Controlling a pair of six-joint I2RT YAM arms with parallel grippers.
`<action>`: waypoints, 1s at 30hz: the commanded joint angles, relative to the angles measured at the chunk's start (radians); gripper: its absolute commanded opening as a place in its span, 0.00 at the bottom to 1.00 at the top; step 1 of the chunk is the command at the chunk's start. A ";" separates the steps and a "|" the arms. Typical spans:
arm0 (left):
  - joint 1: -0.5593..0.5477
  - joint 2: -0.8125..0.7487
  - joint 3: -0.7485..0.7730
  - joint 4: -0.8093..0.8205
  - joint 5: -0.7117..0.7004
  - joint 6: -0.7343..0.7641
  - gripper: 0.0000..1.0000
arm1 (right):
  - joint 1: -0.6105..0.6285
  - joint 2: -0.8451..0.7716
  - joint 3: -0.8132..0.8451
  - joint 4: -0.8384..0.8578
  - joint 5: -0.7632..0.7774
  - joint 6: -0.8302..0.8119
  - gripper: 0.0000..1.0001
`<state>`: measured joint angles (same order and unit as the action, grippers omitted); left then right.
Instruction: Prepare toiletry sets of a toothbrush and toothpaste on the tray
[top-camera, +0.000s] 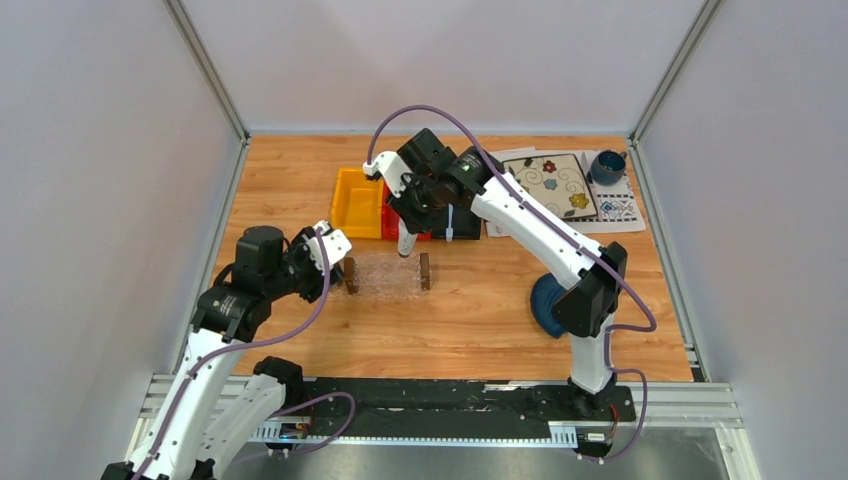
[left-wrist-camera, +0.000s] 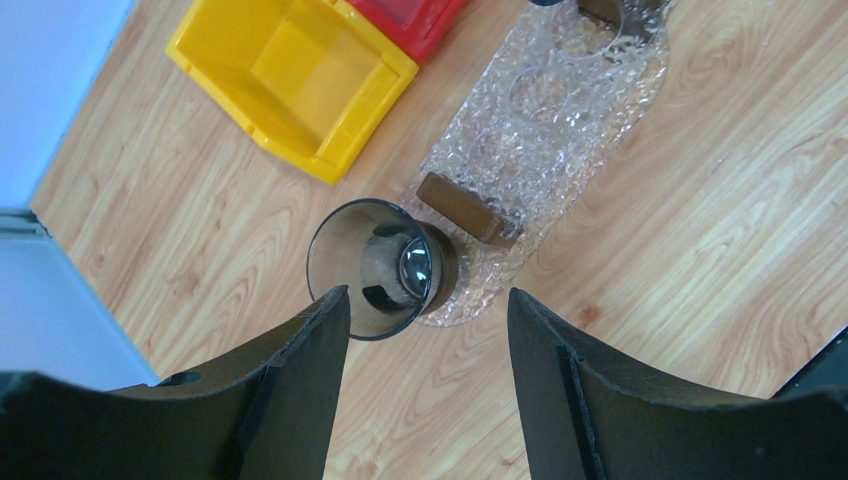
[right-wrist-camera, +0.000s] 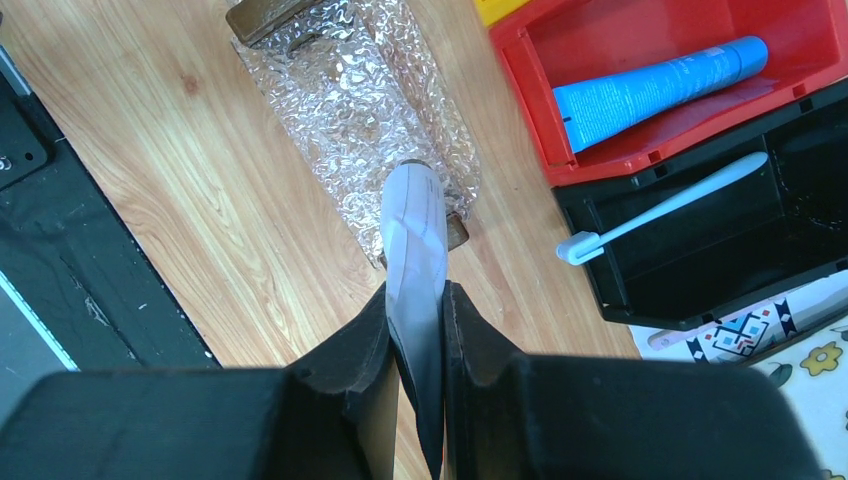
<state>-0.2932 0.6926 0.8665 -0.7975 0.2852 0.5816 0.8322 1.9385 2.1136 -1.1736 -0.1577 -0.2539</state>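
My right gripper (right-wrist-camera: 415, 300) is shut on the white-grey toothpaste tube (right-wrist-camera: 415, 225), which hangs cap-down over the far end of the clear textured tray (right-wrist-camera: 345, 100). From above, that tube (top-camera: 406, 243) hangs just behind the tray (top-camera: 385, 277). A blue toothpaste tube (right-wrist-camera: 660, 85) lies in the red bin (right-wrist-camera: 600, 160). The pale blue toothbrush (right-wrist-camera: 665, 203) leans across the black bin (right-wrist-camera: 790, 250). My left gripper (left-wrist-camera: 425, 300) is open with nothing between its fingers, above a smoky glass cup (left-wrist-camera: 360, 270) at the tray's (left-wrist-camera: 545, 130) left end.
A yellow bin (top-camera: 358, 200) stands left of the red bin (top-camera: 392, 222) and the black bin (top-camera: 462, 222). A floral plate (top-camera: 550, 185) and a blue cup (top-camera: 607, 166) sit at the back right. A dark blue dish (top-camera: 545, 305) lies by the right arm.
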 joint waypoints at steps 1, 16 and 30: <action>0.015 -0.013 -0.015 0.037 -0.049 -0.015 0.67 | 0.013 0.008 0.000 0.012 0.006 0.012 0.00; 0.042 -0.021 -0.067 0.099 -0.115 -0.023 0.67 | 0.033 0.037 -0.007 -0.029 0.012 0.002 0.00; 0.046 -0.018 -0.075 0.112 -0.104 -0.022 0.67 | 0.041 0.063 0.020 -0.032 0.026 -0.001 0.00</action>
<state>-0.2535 0.6827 0.7963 -0.7136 0.1745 0.5732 0.8654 1.9957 2.0933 -1.2167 -0.1467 -0.2546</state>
